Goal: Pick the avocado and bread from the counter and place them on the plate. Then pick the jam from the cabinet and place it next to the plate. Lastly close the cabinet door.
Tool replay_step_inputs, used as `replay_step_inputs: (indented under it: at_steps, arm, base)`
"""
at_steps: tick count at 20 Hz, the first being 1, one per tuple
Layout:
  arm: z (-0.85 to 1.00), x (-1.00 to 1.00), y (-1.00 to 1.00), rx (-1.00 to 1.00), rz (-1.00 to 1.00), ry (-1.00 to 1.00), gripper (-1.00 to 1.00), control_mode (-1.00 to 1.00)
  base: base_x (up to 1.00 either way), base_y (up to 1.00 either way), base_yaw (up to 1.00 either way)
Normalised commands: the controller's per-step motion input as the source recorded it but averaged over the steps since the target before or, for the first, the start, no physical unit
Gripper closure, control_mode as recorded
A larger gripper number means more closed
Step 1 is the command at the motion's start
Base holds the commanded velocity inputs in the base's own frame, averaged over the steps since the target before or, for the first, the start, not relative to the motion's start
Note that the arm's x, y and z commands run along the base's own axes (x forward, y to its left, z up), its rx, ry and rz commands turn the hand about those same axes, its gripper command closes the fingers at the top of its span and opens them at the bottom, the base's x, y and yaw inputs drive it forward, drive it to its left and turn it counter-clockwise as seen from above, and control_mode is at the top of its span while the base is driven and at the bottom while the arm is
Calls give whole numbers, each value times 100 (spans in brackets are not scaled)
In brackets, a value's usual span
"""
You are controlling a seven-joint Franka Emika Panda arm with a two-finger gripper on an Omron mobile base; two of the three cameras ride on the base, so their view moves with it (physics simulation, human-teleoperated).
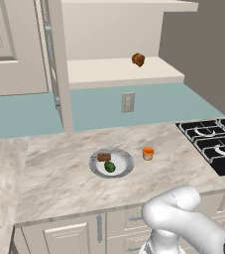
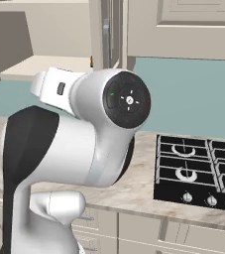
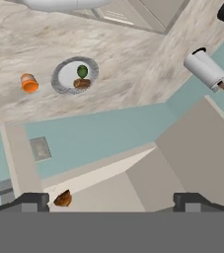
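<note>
On the marble counter (image 1: 54, 173) the grey-rimmed plate (image 1: 127, 159) holds the tan bread (image 1: 103, 157) and the dark green avocado (image 1: 109, 166). The orange jam (image 1: 148, 153) stands on the counter just right of the plate. Above, the cabinet (image 1: 119, 72) has both doors swung open. The hand view looks past the cabinet shelf (image 3: 108, 180) at the plate (image 3: 59, 85), bread (image 3: 81, 83), avocado (image 3: 82, 71) and jam (image 3: 29, 83). My gripper (image 3: 112, 202) is open, nothing between its fingertips.
A rounder brown lump (image 1: 138, 59) sits on the cabinet shelf, well away from my gripper. A gas stove (image 1: 213, 141) occupies the counter's right end. A wall outlet (image 1: 128, 102) is on the teal backsplash. A paper towel roll (image 3: 205, 69) lies farther along the counter.
</note>
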Motion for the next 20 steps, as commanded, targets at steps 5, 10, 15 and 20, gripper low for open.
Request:
replay_step_inputs:
  at_steps: [5, 10, 15, 20]
  arm:
    - [0, 10, -25, 2, 0, 0, -100, -100]
    - [0, 21, -21, 0, 0, 0, -100, -100]
    - [0, 24, -26, 0, 0, 0, -100, -100]
    - [0, 24, -30, 0, 0, 0, -100, -100]
  base:
    - [0, 0, 0]
    - [0, 0, 0]
    - [0, 0, 0]
    - [0, 0, 0]
